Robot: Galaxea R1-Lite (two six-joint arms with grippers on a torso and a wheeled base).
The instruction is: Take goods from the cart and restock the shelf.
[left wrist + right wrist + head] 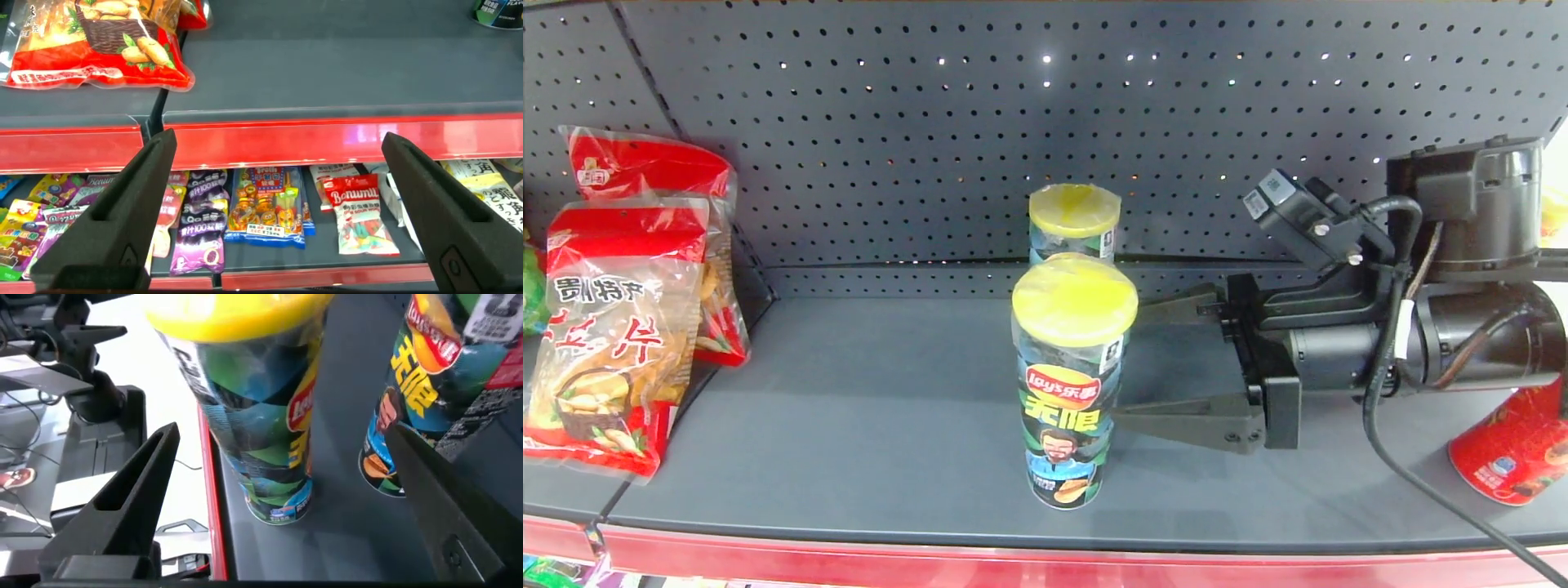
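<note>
Two chip cans with yellow lids stand on the grey shelf (866, 408). The front can (1068, 384) is near the shelf's edge, and the back can (1074, 219) stands behind it by the pegboard. My right gripper (1129, 364) comes in from the right at mid-can height, open, its fingertips (1123, 418) just beside the front can. In the right wrist view the front can (257, 416) and the back can (417, 400) stand upright beyond the spread fingers (122, 506). My left gripper (278, 204) hangs open and empty below the shelf's red front edge (310, 139).
Red snack bags (613, 327) lean at the shelf's left end, also in the left wrist view (98, 41). A red cup-shaped pack (1511, 449) sits tilted at the right, under my right arm. The lower shelf holds several candy packs (265, 204). Bare shelf lies between bags and cans.
</note>
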